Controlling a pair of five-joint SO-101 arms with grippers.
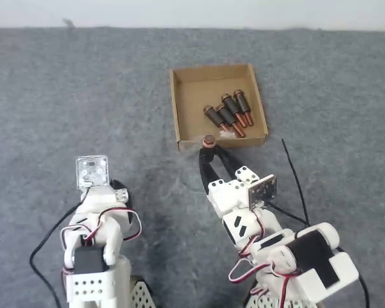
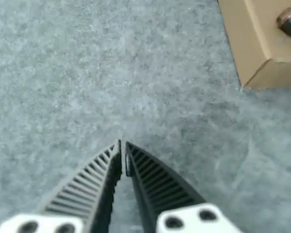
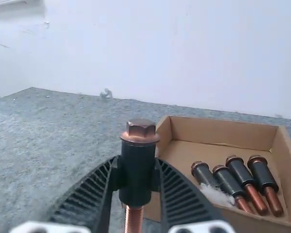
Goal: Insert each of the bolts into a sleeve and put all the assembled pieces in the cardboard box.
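My right gripper point(image 3: 136, 182) is shut on an assembled piece point(image 3: 137, 165), a copper bolt with a hex head inside a dark sleeve, held upright. From above, that gripper point(image 1: 209, 149) sits just in front of the near wall of the cardboard box point(image 1: 179, 122), with the bolt head point(image 1: 209, 140) at the wall. Several assembled pieces point(image 1: 228, 112) lie side by side in the box, also visible as assembled pieces point(image 3: 235, 179) past the right gripper. My left gripper point(image 2: 122, 148) is shut and holds nothing, low over the grey carpet. A box corner point(image 2: 252, 43) is beyond it.
Grey carpet point(image 1: 83, 90) covers the table. A black cable point(image 1: 295, 179) trails beside the right arm. A white wall point(image 3: 184, 48) rises behind the table's far edge.
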